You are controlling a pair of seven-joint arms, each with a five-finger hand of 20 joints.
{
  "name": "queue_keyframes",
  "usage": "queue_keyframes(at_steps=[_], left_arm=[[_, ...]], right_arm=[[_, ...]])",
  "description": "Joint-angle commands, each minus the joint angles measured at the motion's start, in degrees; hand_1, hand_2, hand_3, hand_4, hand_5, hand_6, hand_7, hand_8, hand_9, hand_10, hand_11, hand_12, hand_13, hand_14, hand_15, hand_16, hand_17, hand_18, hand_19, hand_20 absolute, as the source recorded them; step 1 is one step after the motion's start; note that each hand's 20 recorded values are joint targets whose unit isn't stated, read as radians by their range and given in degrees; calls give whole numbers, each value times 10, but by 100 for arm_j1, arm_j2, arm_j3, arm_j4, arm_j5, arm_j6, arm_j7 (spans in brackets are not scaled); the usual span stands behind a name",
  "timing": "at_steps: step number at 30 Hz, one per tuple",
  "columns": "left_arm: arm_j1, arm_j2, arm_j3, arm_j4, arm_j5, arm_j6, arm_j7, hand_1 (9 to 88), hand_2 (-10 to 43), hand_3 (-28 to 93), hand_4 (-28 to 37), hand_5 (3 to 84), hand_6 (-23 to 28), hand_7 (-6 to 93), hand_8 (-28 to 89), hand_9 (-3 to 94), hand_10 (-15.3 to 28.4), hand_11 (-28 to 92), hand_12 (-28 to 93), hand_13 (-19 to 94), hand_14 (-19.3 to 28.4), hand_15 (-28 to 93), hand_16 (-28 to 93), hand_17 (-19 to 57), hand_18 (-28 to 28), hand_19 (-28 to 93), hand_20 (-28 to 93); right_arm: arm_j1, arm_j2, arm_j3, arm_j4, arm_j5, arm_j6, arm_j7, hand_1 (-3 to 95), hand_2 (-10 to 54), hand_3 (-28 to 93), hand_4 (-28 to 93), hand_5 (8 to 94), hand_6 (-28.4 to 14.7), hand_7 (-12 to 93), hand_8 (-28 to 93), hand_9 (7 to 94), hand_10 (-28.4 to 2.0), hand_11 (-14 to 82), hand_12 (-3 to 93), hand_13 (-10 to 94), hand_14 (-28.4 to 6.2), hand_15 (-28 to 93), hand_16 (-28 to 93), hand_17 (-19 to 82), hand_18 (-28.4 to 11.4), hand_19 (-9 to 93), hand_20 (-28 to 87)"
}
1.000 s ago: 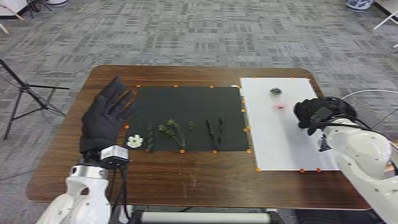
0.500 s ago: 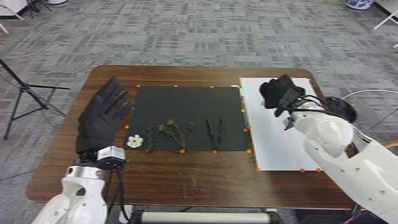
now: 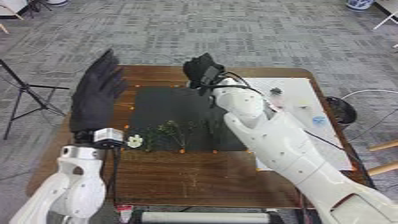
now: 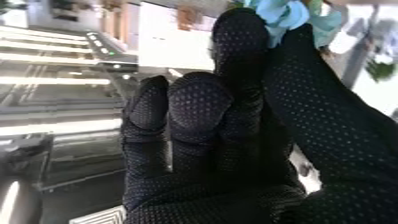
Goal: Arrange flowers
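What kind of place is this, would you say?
Probably a robotics lab or office: carpeted floor, a black tripod and a wooden table with two robot arms.

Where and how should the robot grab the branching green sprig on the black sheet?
Probably pinch the lower stems of the green sprig, coming down from above at its end nearest the robot. It lies on the black sheet with its thin stems drawing together there and its leafy tops fanning out away, so that hold should spare the leaves.
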Motion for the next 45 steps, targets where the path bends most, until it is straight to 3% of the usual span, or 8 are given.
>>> queue_keyframes(at_steps=[1,6,12,26,29,33,39,45], left_arm=[[-764,-1,125,43,12,-233,54,241,-5,673,-283,274,25,194,-106,230,110,129,167,187,127,137,66,-126,197,422,79],[-950,-40,228,82,19,-254,79,241,-5,672,-283,274,25,192,-105,232,109,129,165,188,128,137,66,-127,199,423,78],[-937,-128,222,67,26,-385,83,241,-5,671,-283,274,24,185,-101,233,109,128,164,189,129,134,66,-128,200,422,78],[-1288,-155,583,210,24,-222,21,240,-6,670,-282,274,23,186,-101,233,109,123,165,189,130,130,69,-129,200,421,77],[-1269,-161,561,206,33,-251,17,240,-5,670,-283,274,22,186,-101,232,109,121,165,188,130,130,69,-129,200,421,77],[-1031,-173,366,98,26,-347,53,240,-5,669,-283,273,23,185,-101,232,109,120,166,188,130,129,69,-129,201,421,77],[-1091,-200,434,137,35,-329,62,240,-5,669,-282,273,22,185,-101,233,110,121,167,188,130,128,70,-129,201,420,78],[-1008,-200,372,101,30,-337,80,240,-5,669,-282,273,23,184,-100,233,110,121,167,188,130,128,71,-129,200,420,78]], right_arm=[[-237,-770,-404,-6,16,105,-236,497,-95,829,-279,688,27,536,73,879,-22,181,528,696,-29,667,469,292,-182,802,508],[-345,-992,-360,174,-238,209,-460,503,-95,821,-282,687,29,536,62,880,-22,176,524,697,-27,665,470,291,-181,800,508],[-438,-1003,-499,110,-319,259,-212,507,-95,813,-282,685,31,538,54,882,-18,168,517,698,-26,664,470,290,-180,800,508],[-651,-1159,-205,231,-440,332,-418,514,-95,798,-283,675,40,529,60,880,-13,153,515,694,-30,670,477,289,-179,800,507],[-654,-1134,-221,215,-355,326,-375,502,-95,787,-283,663,39,520,58,867,-15,151,515,680,-35,682,471,284,-179,801,508],[-657,-1098,-436,109,-281,291,-263,460,-95,778,-283,642,31,506,55,839,-21,151,505,651,-50,732,407,269,-181,798,514],[-684,-1060,-401,23,-262,137,-337,439,-95,760,-283,616,22,473,22,807,-28,121,460,617,-57,749,403,258,-181,796,516],[-679,-1078,-418,48,-337,128,-277,401,-95,784,-283,598,18,422,-1,747,-45,189,353,591,-59,758,396,248,-184,793,521]])
